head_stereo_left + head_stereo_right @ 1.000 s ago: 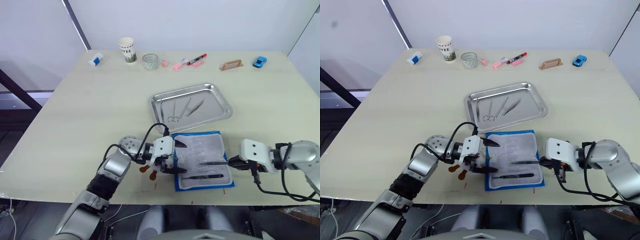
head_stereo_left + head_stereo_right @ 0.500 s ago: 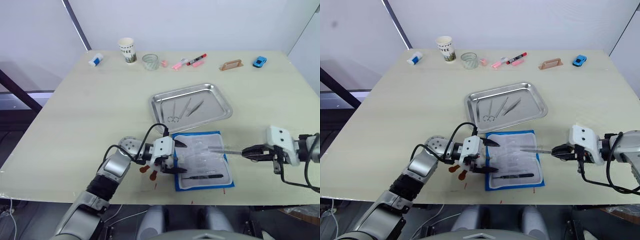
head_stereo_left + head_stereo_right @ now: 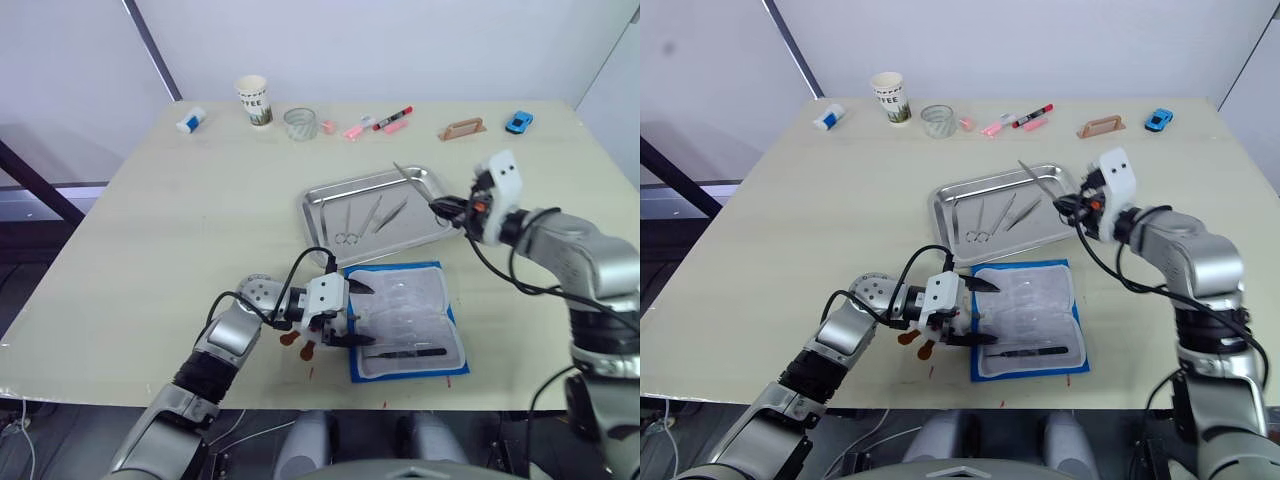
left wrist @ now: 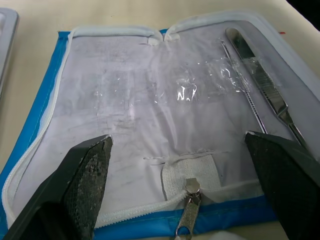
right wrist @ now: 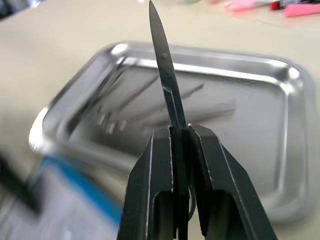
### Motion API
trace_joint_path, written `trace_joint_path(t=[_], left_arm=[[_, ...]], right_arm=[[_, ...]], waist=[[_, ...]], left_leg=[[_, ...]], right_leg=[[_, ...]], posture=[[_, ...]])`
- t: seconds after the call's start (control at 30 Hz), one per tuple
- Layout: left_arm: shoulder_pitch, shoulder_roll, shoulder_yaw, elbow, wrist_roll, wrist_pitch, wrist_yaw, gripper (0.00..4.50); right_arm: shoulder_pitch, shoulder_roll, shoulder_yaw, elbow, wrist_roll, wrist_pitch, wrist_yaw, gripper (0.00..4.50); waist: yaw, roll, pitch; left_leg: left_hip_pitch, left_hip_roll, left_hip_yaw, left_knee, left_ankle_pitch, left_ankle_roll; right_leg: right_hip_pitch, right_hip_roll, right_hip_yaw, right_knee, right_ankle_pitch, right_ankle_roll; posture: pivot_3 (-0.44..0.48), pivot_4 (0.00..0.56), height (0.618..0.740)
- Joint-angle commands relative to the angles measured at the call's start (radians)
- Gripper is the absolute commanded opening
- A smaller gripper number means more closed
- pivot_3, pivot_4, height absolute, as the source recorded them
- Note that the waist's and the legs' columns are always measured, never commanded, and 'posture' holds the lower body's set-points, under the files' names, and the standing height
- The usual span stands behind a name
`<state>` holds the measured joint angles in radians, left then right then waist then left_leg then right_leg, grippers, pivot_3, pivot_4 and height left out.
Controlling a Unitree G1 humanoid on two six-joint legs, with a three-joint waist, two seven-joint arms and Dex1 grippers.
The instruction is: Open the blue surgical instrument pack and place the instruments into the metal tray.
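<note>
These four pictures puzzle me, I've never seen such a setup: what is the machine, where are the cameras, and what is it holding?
It is a two-armed humanoid robot. Two pictures come from cameras on its head, two from its wrists. On the table lies an open blue surgical instrument pack with an instrument inside. The left pincer is open at the pack's edge. The right pincer is shut on a thin pointed instrument, over the metal tray, where other instruments lie.
</note>
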<state>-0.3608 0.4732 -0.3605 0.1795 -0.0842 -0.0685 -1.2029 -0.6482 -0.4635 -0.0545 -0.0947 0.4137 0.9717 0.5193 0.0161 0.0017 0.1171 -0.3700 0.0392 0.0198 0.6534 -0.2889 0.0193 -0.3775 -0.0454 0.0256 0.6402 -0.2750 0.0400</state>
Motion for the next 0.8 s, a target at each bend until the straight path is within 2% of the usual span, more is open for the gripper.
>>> trace_joint_path(t=[0.03,0.4,0.8], left_arm=[[0.048,0.013,-0.054,0.12,0.077,0.037,0.02,4.5],[0.058,0.014,-0.049,0.116,0.075,0.041,0.031,4.5],[0.061,0.015,-0.046,0.11,0.077,0.047,0.036,4.5]], right_arm=[[-0.073,0.058,-0.017,0.12,-0.08,-0.032,-0.145,0.09],[-0.172,0.219,-0.014,0.439,-0.181,-0.182,-0.317,0.09],[-0.244,0.294,-0.017,0.65,-0.23,-0.302,-0.364,0.09]], waist=[[-0.002,0.001,0.0],[-0.009,0.002,0.0],[-0.019,0.002,0.0]], left_leg=[[0.0,0.0,0.001,0.0,0.0,0.0],[0.0,-0.001,0.002,0.0,0.001,0.001],[0.0,-0.002,0.001,0.0,0.002,0.003]], right_leg=[[0.0,0.0,0.0,0.0,0.0,0.0],[0.001,-0.001,0.0,0.001,0.0,0.001],[0.001,-0.001,0.0,0.002,0.001,0.002]], posture=[[0.0,0.15,0.74],[0.0,0.15,0.74],[0.0,0.15,0.74]])
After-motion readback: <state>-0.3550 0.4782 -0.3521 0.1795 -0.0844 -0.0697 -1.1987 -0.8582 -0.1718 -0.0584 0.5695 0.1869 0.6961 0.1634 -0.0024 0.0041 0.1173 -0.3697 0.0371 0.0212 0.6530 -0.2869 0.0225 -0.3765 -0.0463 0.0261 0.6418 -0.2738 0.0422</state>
